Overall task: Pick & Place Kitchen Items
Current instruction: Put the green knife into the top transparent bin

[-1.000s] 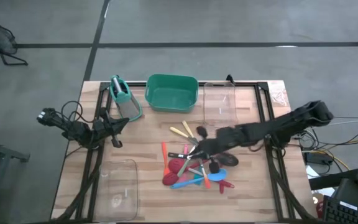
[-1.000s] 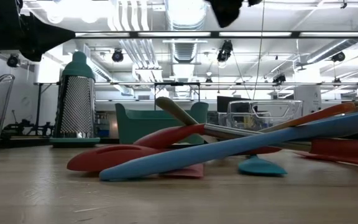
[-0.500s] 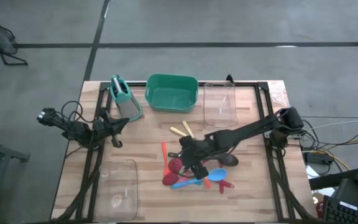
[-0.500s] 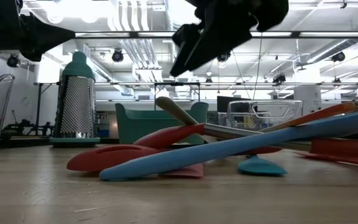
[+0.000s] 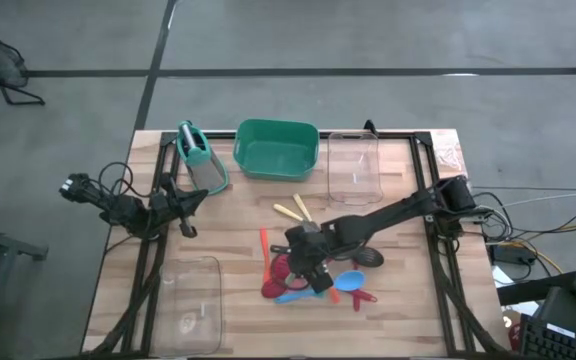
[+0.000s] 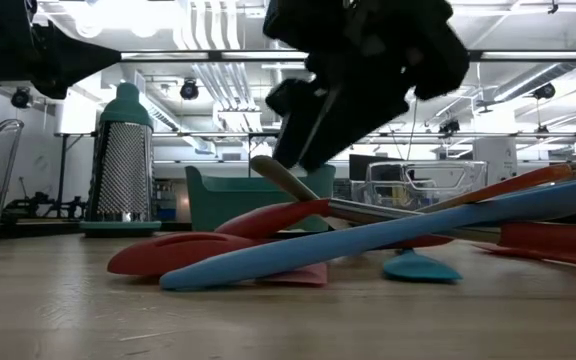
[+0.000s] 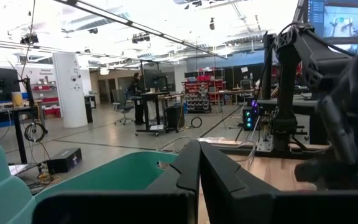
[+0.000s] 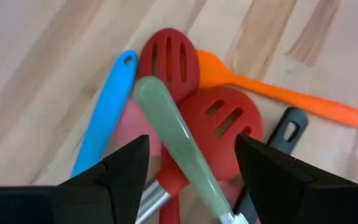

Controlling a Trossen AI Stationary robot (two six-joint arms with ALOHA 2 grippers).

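Your right gripper (image 8: 191,171) hangs just above the pile of utensils (image 5: 313,272), its two dark fingers spread wide and holding nothing. Between them lies a pale green handle (image 8: 179,140) that runs into a metal shaft; it rests on top of the pile and crosses two red slotted spatulas (image 8: 194,90).

Around that green handle, a blue spoon handle (image 8: 104,118) lies just to one side. An orange spoon (image 8: 278,93) reaches away on the other side, with a black handle (image 8: 281,134) near it.

The green handle looks light, stiff and smooth, so it may slide. It seems best taken across its middle, where it stands clear of the rest. The silicone heads beneath it are probably soft and springy, so they would likely make a poorer hold.

From above, the pile sits mid-table (image 5: 228,235), well apart from the green tub (image 5: 276,148) at the far edge. Clear bins stand beside the tub and at the near left corner.

Your left gripper (image 7: 199,168) waits at the table's left edge with its fingers pressed together, empty.
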